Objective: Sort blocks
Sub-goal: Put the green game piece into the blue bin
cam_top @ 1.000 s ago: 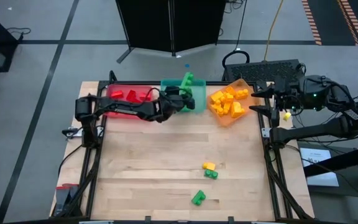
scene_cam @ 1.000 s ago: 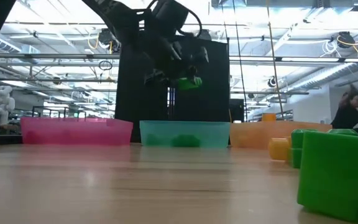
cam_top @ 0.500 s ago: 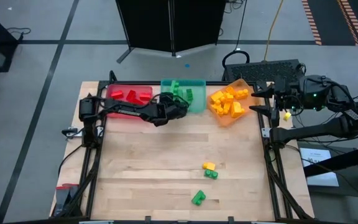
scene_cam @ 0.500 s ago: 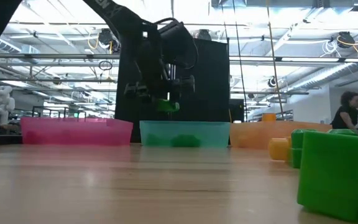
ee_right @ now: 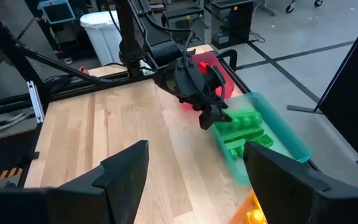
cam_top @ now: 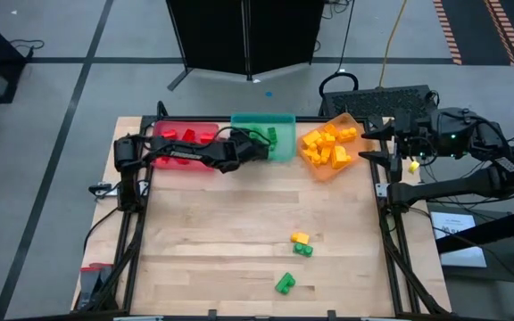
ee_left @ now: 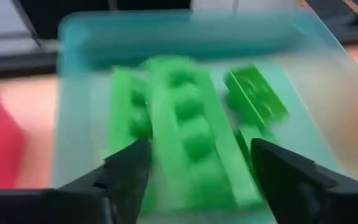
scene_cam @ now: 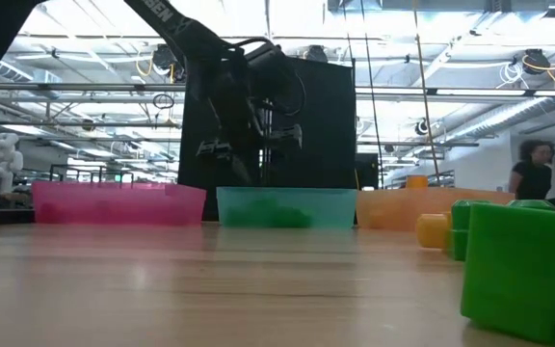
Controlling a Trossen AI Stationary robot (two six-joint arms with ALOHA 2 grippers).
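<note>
My left gripper (cam_top: 259, 145) (ee_left: 201, 152) hangs open and empty over the near edge of the teal tray (cam_top: 282, 119). Green blocks (ee_left: 185, 124) lie on that tray's floor, a long one among them. Red blocks (cam_top: 186, 136) lie in the red tray and yellow blocks (cam_top: 328, 147) in the orange tray. A yellow block (cam_top: 300, 238) and two green blocks (cam_top: 303, 250) (cam_top: 285, 283) rest on the table toward its near edge. My right gripper (cam_top: 366, 145) (ee_right: 197, 149) waits open at the table's right edge, beside the orange tray.
The three trays stand side by side along the table's far edge. The wooden table (cam_top: 221, 232) is bare between the trays and the loose blocks. In the low view a green block (scene_cam: 523, 260) and a yellow one (scene_cam: 434, 229) stand close at the right. A person (scene_cam: 533, 173) is far behind.
My left gripper carried a long green block over the teal tray, moved down and toward the table's left and near edges, and let the block go. The block now lies in the teal tray among the other green ones. The person in the background has walked.
</note>
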